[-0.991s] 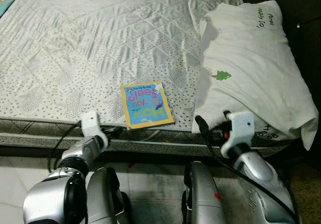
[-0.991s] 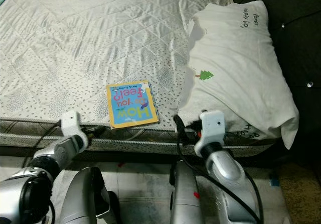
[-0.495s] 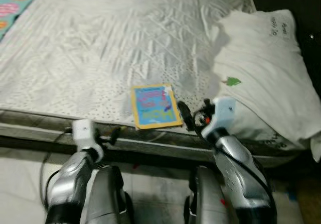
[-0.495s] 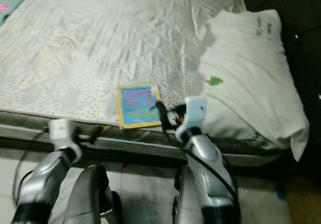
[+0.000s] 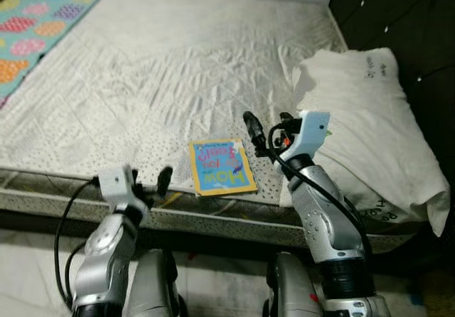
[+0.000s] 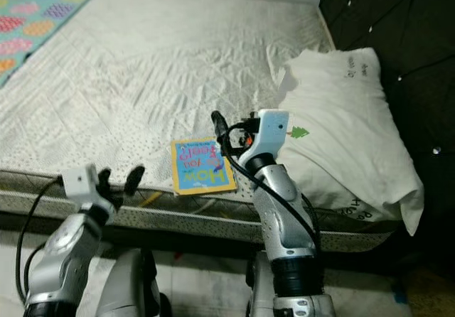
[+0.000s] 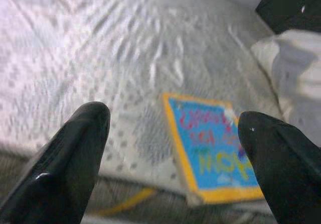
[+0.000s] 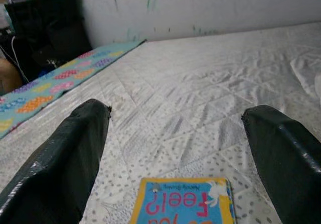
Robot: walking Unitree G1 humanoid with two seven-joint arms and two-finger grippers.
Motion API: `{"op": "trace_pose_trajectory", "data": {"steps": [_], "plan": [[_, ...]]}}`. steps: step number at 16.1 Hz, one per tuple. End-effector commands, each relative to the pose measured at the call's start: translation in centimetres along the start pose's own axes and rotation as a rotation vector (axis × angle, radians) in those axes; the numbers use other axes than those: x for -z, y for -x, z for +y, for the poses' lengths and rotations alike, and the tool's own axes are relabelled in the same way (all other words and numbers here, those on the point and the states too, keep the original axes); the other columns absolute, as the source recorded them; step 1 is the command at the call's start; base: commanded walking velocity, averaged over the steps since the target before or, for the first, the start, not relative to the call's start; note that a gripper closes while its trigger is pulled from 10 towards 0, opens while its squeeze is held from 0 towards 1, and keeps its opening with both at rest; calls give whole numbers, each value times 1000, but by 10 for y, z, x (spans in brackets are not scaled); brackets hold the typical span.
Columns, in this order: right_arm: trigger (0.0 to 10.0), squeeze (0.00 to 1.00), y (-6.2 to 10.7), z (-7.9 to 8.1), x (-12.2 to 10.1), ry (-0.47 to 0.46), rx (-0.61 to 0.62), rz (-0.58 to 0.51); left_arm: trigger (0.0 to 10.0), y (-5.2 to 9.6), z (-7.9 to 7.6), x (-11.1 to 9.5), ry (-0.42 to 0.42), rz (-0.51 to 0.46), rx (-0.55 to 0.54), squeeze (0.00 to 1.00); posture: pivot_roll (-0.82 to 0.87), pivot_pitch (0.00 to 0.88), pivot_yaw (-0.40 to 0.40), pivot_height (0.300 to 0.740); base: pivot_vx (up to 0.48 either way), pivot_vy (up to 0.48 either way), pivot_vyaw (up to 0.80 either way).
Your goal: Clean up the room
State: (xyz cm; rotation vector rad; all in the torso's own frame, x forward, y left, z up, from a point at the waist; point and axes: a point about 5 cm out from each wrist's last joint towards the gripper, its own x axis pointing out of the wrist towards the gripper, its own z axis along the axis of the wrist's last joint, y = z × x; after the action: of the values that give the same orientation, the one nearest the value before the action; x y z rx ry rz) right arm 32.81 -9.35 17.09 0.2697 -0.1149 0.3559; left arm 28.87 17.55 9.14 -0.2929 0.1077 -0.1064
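Observation:
A blue picture book with a yellow border (image 5: 221,166) lies flat on the white quilted mattress (image 5: 142,82), close to its near edge. My right gripper (image 5: 266,129) hovers open well above the book's far right corner, beside the pillow. The right wrist view has the book (image 8: 183,204) low between the spread fingers (image 8: 75,148). At the mattress edge my left gripper (image 5: 151,178) is open, a little left of the book. In the left wrist view the book (image 7: 215,151) sits ahead, nearer one finger (image 7: 271,153).
A large white pillow (image 5: 355,118) with a small green tree print lies at the right of the book. A dark tufted headboard (image 5: 405,18) stands behind it. A colourful patterned cover (image 5: 35,18) lies at the mattress's far left. Pale floor tiles (image 5: 28,260) run below.
The camera has tilted up and shifted. My right gripper rose from the pillow's front edge to above the book. My left gripper lifted to the mattress edge.

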Motion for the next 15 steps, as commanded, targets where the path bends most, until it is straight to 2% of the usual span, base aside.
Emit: {"op": "trace_pose_trajectory", "data": {"steps": [1, 2, 6, 7, 9, 11, 13, 15], "plan": [[10000, 0, -4, -5, -6, 7, 17, -25, 10000, -4, -1, -3, 7, 4, -11, 0, -28, 15, -6, 650, 0, 0, 0], [10000, 0, -4, -7, -7, 16, 25, -29, 10000, -7, -4, -8, -47, 16, 8, 0, -30, 14, -6, 664, 0, 0, 0], [10000, 0, -7, -11, -7, 27, 31, -37, 10000, -7, -10, -17, -91, 25, 77, 0, -23, 12, -7, 697, 0, 0, 0], [10000, 0, -7, -11, -7, 28, 33, -38, 10000, -7, -12, -17, -89, 16, 73, 0, -23, 14, -2, 706, 0, 0, 0], [10000, 0, -5, -10, -6, 27, 44, -41, 10000, -2, -16, -13, -32, -17, 4, 0, -32, 16, -6, 734, 0, 0, 0], [10000, 0, -1, -13, -2, 32, 53, -29, 10000, 6, -17, -7, -12, -25, -47, 0, -38, 16, -15, 740, 0, 0, 0], [10000, 0, 3, -17, 0, 41, 61, -16, 10000, 12, -13, -5, 38, -21, -95, 0, -39, 18, -21, 740, 0, 0, 0], [10000, 0, 6, -20, 2, 46, 73, -7, 10000, 15, -6, -7, 26, -43, -134, 0, -36, 21, -23, 740, 0, 0, 0]]}}
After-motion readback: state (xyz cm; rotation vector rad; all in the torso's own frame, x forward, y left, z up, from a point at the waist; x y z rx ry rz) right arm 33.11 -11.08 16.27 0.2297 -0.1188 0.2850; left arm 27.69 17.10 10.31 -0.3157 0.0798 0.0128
